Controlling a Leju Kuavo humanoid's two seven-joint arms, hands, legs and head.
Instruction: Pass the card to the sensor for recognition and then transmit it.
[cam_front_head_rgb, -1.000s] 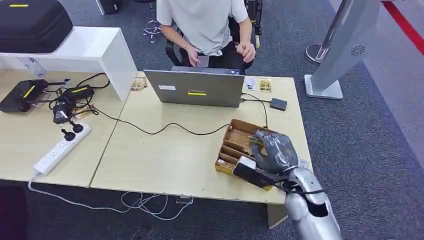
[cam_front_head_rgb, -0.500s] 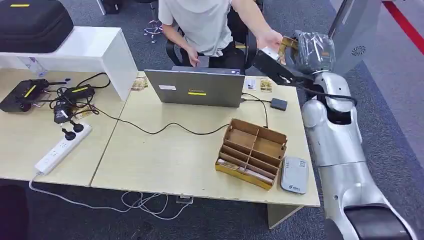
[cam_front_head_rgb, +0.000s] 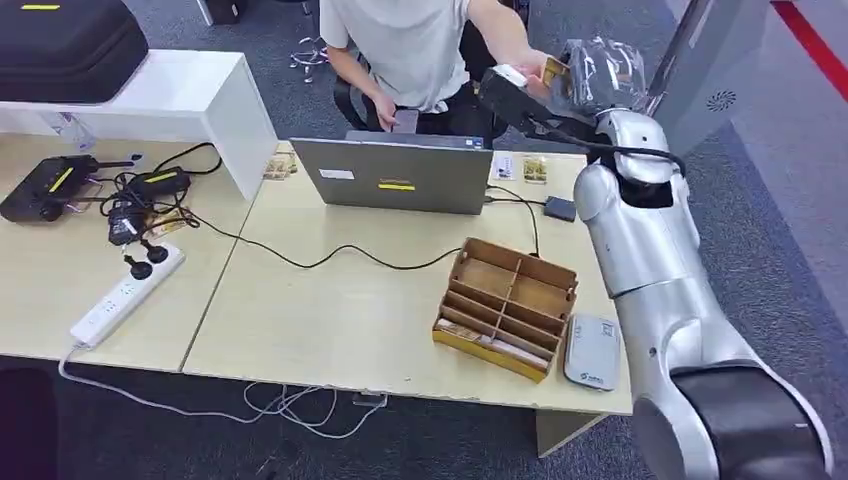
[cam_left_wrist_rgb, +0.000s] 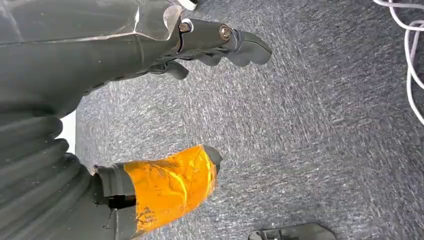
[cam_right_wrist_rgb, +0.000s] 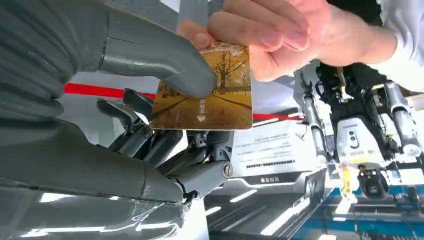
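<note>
My right hand (cam_front_head_rgb: 598, 75) is raised in the upper right of the head view, beyond the far edge of the table (cam_front_head_rgb: 350, 310). It pinches the card (cam_right_wrist_rgb: 205, 95) between thumb (cam_right_wrist_rgb: 165, 65) and the fingers behind it. The card sits in the upper middle of the right wrist view, gold with a tree picture, and a person's hand (cam_right_wrist_rgb: 280, 35) grips its opposite edge. My left hand (cam_left_wrist_rgb: 150, 125) hangs over grey carpet, fingers spread apart and holding nothing. On the table, low and right in the head view, the grey sensor (cam_front_head_rgb: 592, 352) lies just beside the cardboard divider box (cam_front_head_rgb: 508, 305).
</note>
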